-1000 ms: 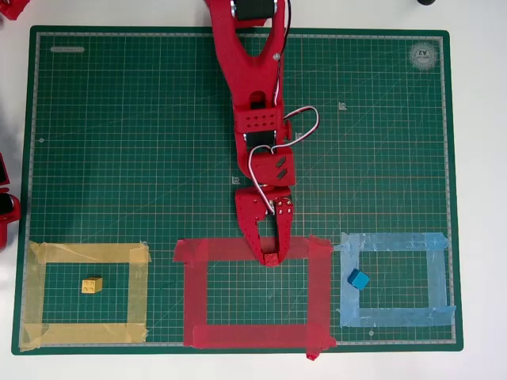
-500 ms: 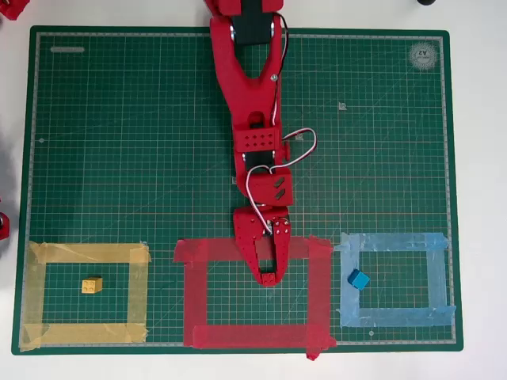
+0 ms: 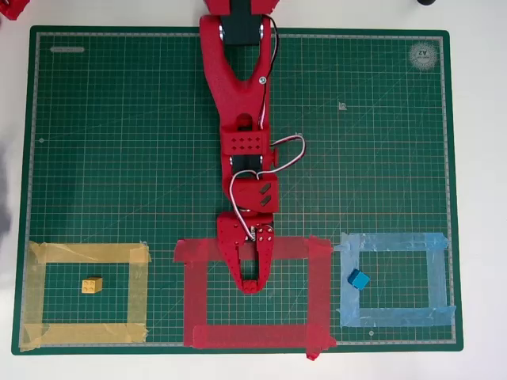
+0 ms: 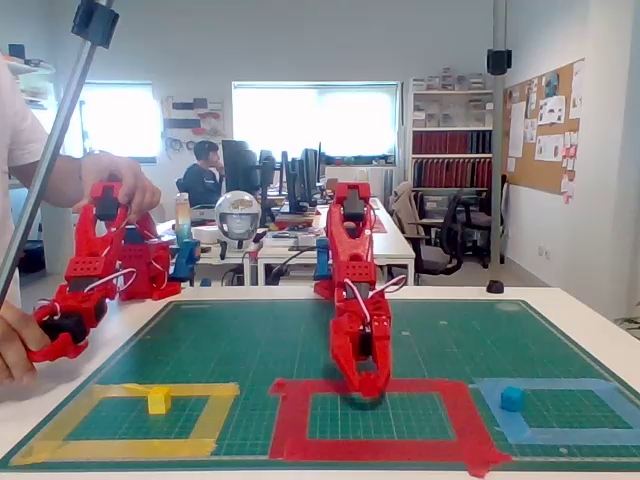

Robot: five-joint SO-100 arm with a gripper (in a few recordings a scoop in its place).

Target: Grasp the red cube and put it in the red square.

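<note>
My red gripper (image 3: 252,285) reaches down past the top strip of the red square (image 3: 194,293) and hangs over the green mat inside it, near the top middle. A small red block, the red cube (image 3: 252,287), sits pinched between the fingertips and is hard to tell from the red fingers. The fixed view has the gripper (image 4: 366,390) low, at or just above the mat inside the red square (image 4: 290,420), and the cube cannot be told apart there.
A yellow cube (image 3: 92,285) lies in the yellow tape outline (image 3: 36,293) at left. At right, a blue cube (image 3: 359,279) lies in the light blue outline (image 3: 440,273). The arm (image 3: 238,95) stretches down the mat's middle.
The gripper has moved down and slightly left in the overhead view, from over the red square's top tape strip to inside the square, carrying the cube.
</note>
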